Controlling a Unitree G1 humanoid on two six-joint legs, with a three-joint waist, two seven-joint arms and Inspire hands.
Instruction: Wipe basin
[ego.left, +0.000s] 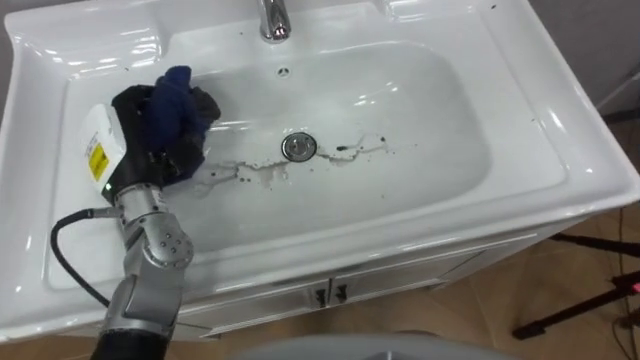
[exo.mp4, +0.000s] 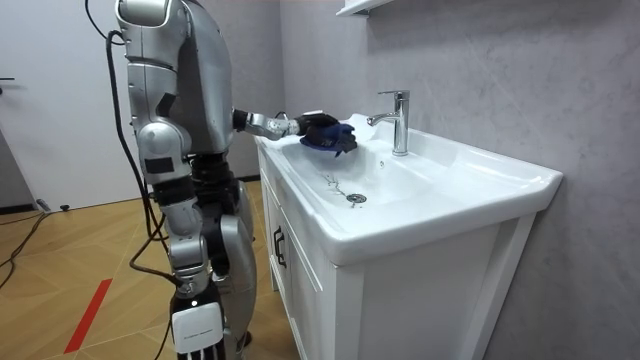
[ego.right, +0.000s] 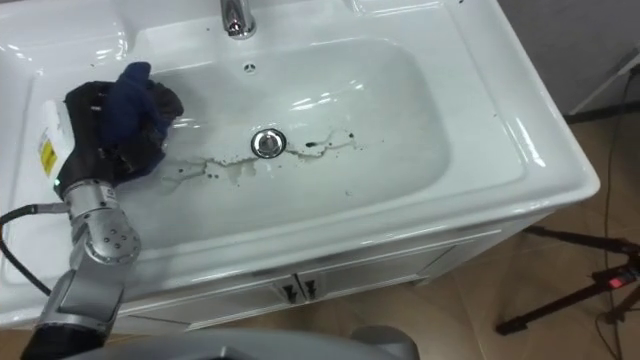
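One blue cloth (ego.left: 180, 100) clamped in my left hand (ego.left: 135, 140), left of the drain (ego.left: 298, 147).
The fingers are curled round the bunched cloth over the white basin (ego.left: 440, 130) slope on that side; whether it touches the wall I cannot tell. Dark streaks (ego.left: 362, 150) and wet smears run out from the drain both ways, the left ones reaching nearly to the cloth. Behind the drain stands the tap (ego.left: 274, 18). My robot stands upright at the cabinet (exo.mp4: 300, 270) front, left arm stretched over the rim.
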